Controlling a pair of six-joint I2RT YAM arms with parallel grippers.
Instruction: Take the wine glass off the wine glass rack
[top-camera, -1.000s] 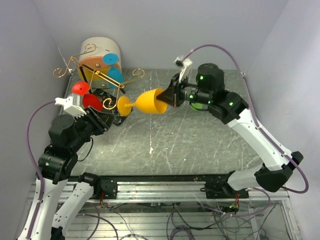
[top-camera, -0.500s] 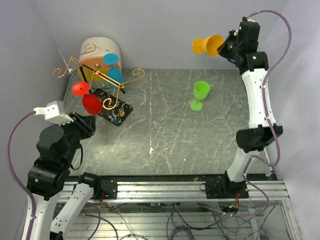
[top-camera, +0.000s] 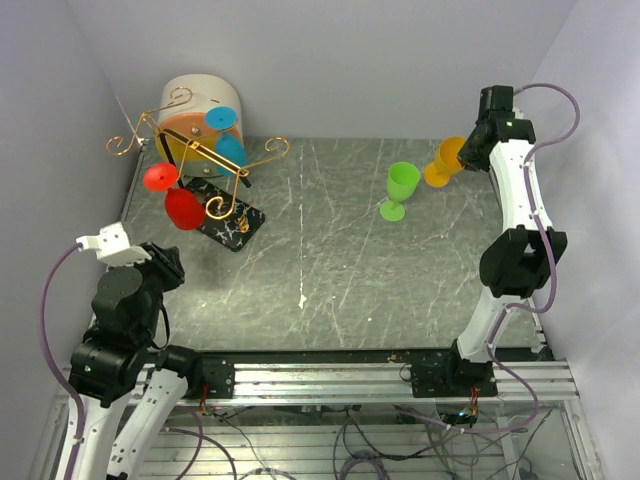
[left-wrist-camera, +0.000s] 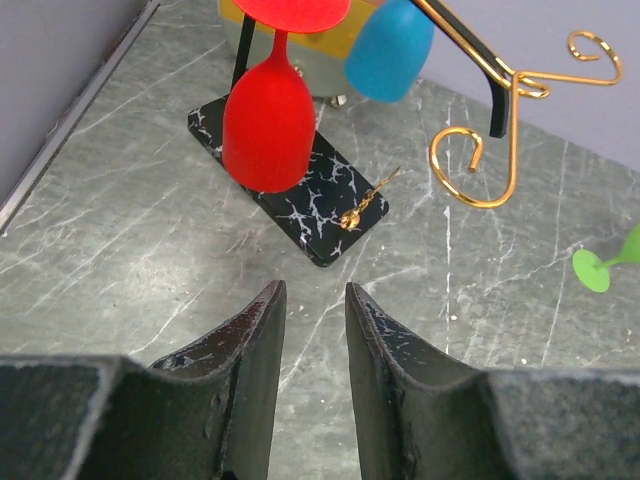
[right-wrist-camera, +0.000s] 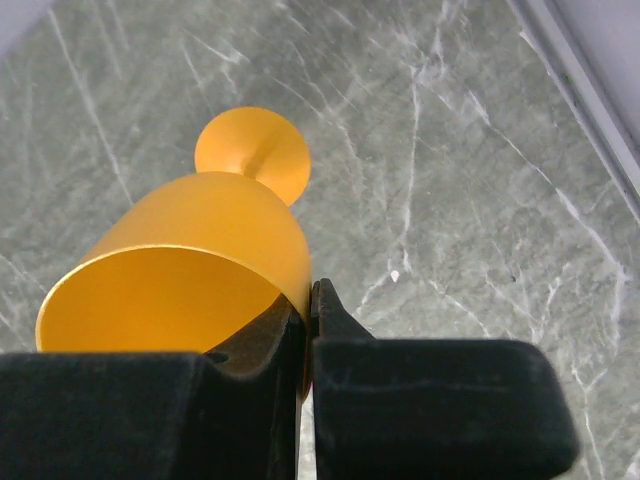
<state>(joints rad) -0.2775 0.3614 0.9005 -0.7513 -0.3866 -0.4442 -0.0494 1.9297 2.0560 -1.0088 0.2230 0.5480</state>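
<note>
The gold wire wine glass rack (top-camera: 205, 150) stands on its black speckled base (top-camera: 228, 222) at the back left, also in the left wrist view (left-wrist-camera: 480, 140). A red glass (top-camera: 183, 207) and a blue glass (top-camera: 230, 150) hang from it; both show in the left wrist view, red (left-wrist-camera: 268, 125) and blue (left-wrist-camera: 390, 50). My right gripper (top-camera: 470, 150) is shut on the rim of an orange wine glass (top-camera: 443, 162), tilted just above the table at the back right (right-wrist-camera: 215, 235). My left gripper (left-wrist-camera: 312, 295) is open and empty, pulled back from the rack.
A green wine glass (top-camera: 400, 188) stands upright on the table left of the orange one; its foot shows in the left wrist view (left-wrist-camera: 600, 268). A cream drum with an orange face (top-camera: 200, 100) stands behind the rack. Walls close in on both sides.
My right arm has carried the orange glass from high at the back down to the table beside the green glass. My left arm has drawn back toward its base.
</note>
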